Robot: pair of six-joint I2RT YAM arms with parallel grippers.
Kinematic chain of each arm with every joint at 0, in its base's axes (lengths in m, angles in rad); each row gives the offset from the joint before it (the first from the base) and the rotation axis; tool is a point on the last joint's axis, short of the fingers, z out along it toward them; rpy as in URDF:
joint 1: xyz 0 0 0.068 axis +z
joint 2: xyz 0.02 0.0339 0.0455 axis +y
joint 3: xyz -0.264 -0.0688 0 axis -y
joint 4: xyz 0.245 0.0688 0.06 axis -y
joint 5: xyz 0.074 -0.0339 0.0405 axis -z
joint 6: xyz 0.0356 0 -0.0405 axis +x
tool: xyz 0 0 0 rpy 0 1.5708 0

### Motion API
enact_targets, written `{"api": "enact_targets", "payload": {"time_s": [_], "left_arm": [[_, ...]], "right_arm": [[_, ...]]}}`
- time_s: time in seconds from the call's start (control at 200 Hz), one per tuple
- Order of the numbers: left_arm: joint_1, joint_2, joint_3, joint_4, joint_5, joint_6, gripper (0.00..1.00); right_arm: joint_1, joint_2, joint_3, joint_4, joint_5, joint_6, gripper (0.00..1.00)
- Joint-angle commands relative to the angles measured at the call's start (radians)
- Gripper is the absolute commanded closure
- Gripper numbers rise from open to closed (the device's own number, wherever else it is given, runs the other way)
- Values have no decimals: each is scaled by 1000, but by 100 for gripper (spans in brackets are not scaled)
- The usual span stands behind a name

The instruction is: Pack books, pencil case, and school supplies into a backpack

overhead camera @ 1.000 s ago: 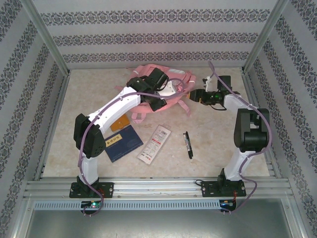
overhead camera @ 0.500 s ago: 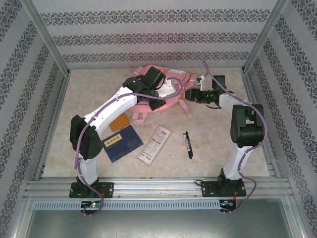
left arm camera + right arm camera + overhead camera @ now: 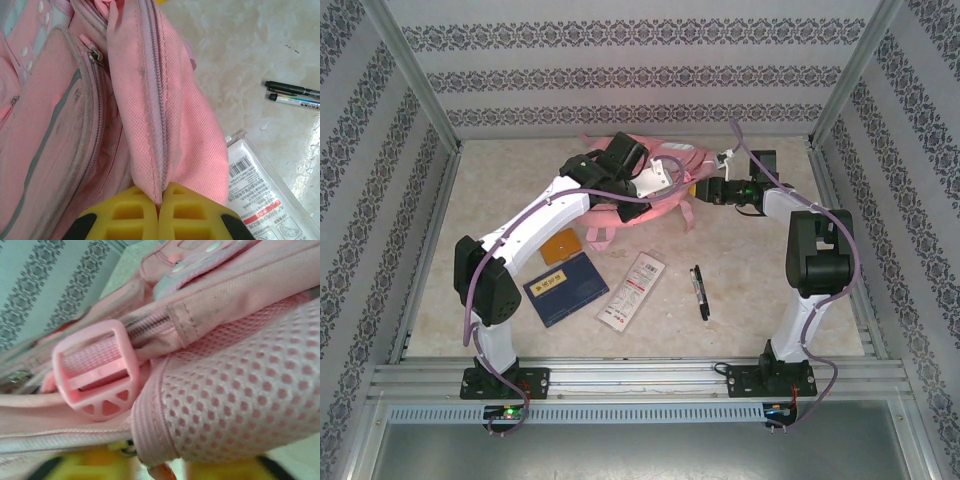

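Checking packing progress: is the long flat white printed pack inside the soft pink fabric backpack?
Out: the white pack lies on the table, apart from the backpack.

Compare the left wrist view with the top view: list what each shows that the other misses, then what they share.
Left wrist, not top: the left gripper shut on the backpack fabric beside its zipper; a barcode on the pack.
Top, not left wrist: the booklet; the right gripper at the backpack.
Shared: backpack, pack, pens.
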Motion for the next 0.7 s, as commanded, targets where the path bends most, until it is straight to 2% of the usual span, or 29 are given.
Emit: {"api": "enact_targets", "payload": {"time_s": [0.0,0.06,0.18,0.415,0.605,0.695], "left_arm": [[9,-64,7,81,24,15,100],[9,-62,5,91,7,6,100],[9,-47,3,120,-23,-32,100],[8,20,-23,198,-48,-89,100],[8,47,-121,300,-44,-78,100],[6,51,-181,359,-49,-65,100]], "right_arm": [[-14,-3,22,20,-76,2,93],[-21,-21,17,-6,-56,9,100],[-19,-86,-6,-180,104,-58,100],[10,-178,50,-653,355,-297,100],[82,-167,172,-976,396,-509,98],[102,-164,207,-1027,399,-527,98]]}}
